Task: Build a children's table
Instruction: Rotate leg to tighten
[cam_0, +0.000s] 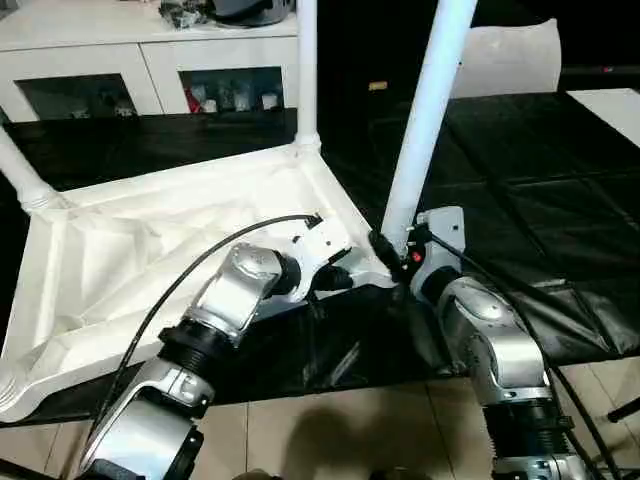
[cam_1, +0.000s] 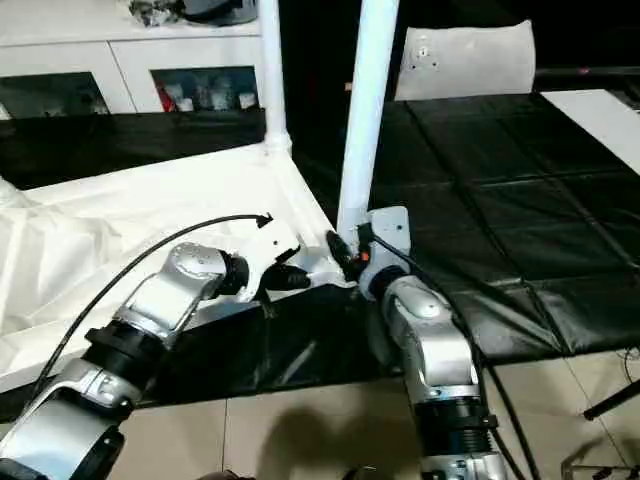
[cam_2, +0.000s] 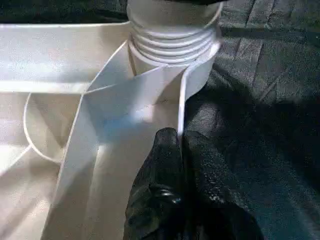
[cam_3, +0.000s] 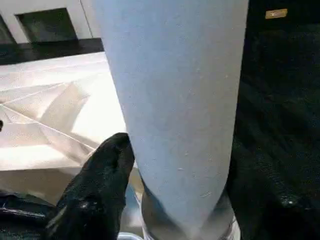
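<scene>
The upturned tabletop (cam_0: 190, 225) lies centre-left on black padded mats (cam_0: 540, 170), legs rising from its corner sockets. The near leg (cam_0: 425, 115) stands mid-frame; the right gripper (cam_3: 175, 200) straddles its base, fingers (cam_3: 97, 185) spread around it. The left gripper (cam_2: 182, 145) pinches the tabletop's rim. A white cabinet (cam_0: 130, 60) sits upper left.

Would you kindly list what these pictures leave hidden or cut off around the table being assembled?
- Tops of both standing legs, near and far: cut by the head views' upper edge.
- Near leg's seating in its socket: the right tool hides it in the head views; the right wrist view cuts it off at its edge.
- Tabletop's left corner: cut off by the right eye view's edge.
- Cabinet contents: too small.
</scene>
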